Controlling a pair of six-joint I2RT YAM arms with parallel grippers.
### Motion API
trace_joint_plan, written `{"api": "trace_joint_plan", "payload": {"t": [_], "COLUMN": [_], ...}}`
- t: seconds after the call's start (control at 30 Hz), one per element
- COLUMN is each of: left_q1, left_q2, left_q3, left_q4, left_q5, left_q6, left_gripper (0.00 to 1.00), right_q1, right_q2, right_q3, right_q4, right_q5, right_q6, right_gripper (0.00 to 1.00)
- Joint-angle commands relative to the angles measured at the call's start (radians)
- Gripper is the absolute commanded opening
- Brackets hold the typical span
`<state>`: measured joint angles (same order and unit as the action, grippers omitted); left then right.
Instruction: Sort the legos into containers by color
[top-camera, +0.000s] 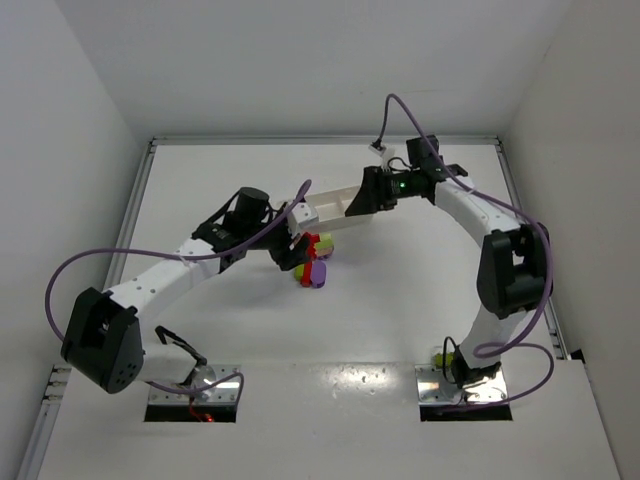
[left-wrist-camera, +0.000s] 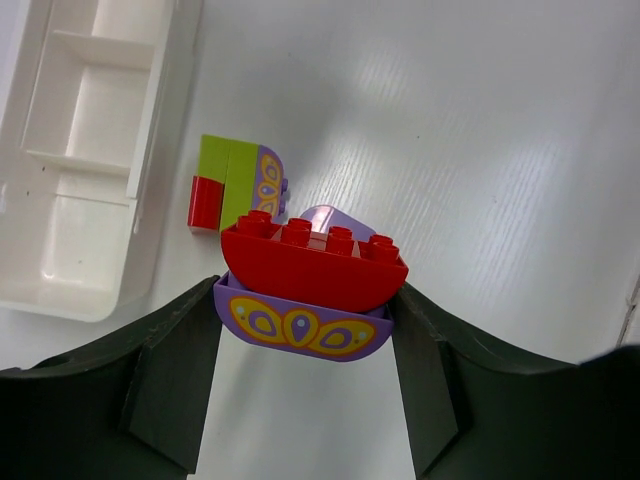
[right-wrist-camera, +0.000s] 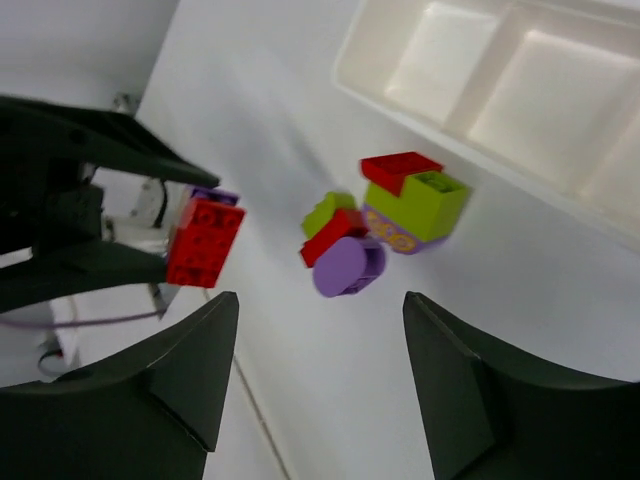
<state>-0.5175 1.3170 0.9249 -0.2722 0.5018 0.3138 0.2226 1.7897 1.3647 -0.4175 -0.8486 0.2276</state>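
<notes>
— Between the fingers of the left tool, what is entered?
— Item one: two-brick stack, a red brick studs-up on a purple curved brick with yellow ornament. The tool is closed on it from both sides, and it appears raised off the bench. Likely reason: mixed colours cannot share a compartment, so the pair is offered up for splitting.
— Right tool?
— Fingers wide, nothing between them, facing the stack. Placed, I judge, to take one half.
— Remaining legos?
— Item two: loose cluster on the bench just beside the tray. Yellow-green, red and purple pieces are touching, some apparently joined.
— Tray contents?
— Every compartment that shows is bare white. No brick sorted yet.
— Not verifiable?
— Whether the held bricks are fully clicked together, and how many bricks make up the cluster. One tray end is cut off in both wrist views and covered by the arms from above. Also a yellow-green speck at the right arm's base: brick or fitting, cannot tell.
</notes>
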Motion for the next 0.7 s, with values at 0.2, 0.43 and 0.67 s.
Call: {"api": "trace_joint_plan", "payload": {"t": [0.2, 0.43, 0.67], "left_q1": [-0.048, -0.069, -0.088], "left_q2": [0.014, 0.067, 0.067], "left_q3": [0.029, 0.086, 0.117], "left_q4": [0.099, 0.129, 0.153], "left_q5": [-0.006, -0.049, -0.072], "left_q6": [-0.038, -0.013, -0.033], "left_gripper": [0.03, 0.03, 0.03], "right_q1": [0.121, 0.204, 0.193], "right_q2": [-0.072, -0.027, 0.020], "right_q3": [-0.052, -0.042, -0.061], "right_q4": [0.079, 0.117, 0.160], "right_q5": [-0.251, -0.273, -0.273], "right_q6": [0.098, 0.156, 0.211], "right_gripper": [0.72, 0.72, 0.72]}}
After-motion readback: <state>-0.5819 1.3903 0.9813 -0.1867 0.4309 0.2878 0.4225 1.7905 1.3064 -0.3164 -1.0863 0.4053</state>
